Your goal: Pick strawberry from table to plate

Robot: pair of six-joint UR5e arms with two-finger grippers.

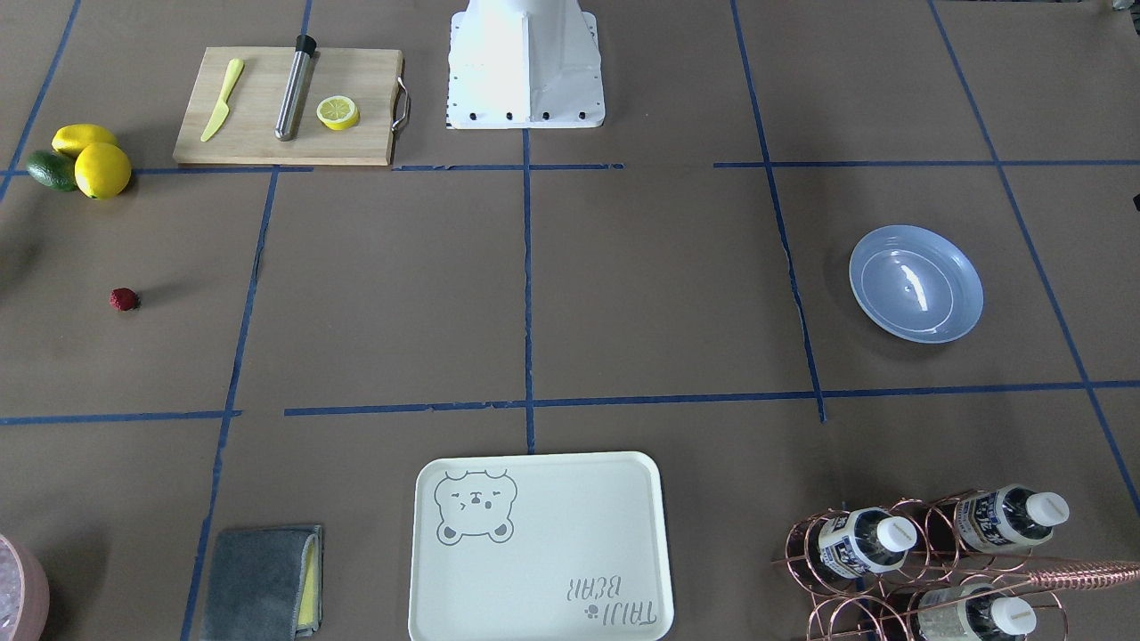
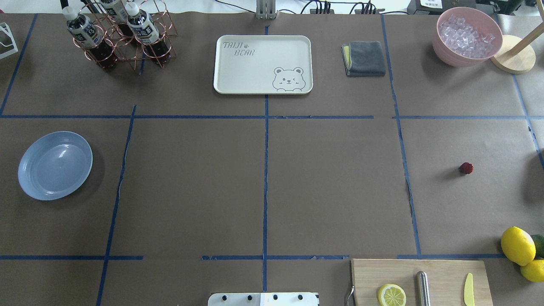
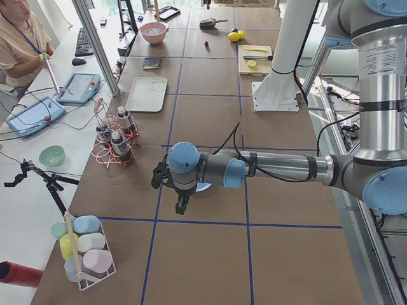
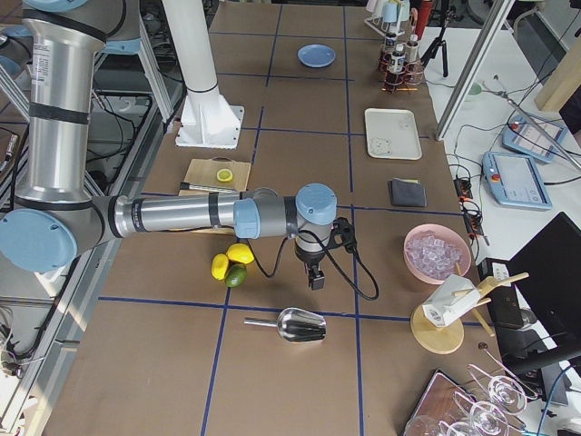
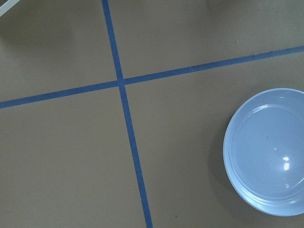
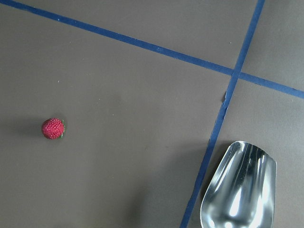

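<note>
The strawberry (image 6: 53, 128) lies on the bench (image 2: 331, 182) below the right claw (image 4: 315, 278), off to one side, likely why it hangs there; the empty plate (image 5: 266, 152) sits below the left claw (image 3: 181, 205). Released or clenched, I cannot tell for either claw

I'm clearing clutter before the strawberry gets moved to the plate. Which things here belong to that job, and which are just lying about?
Belong to the job:
strawberry
blue plate
table

Just lying about:
bear tray
grey cloth
cutting board
lemons
bottles
ice bowl
metal scoop
</note>
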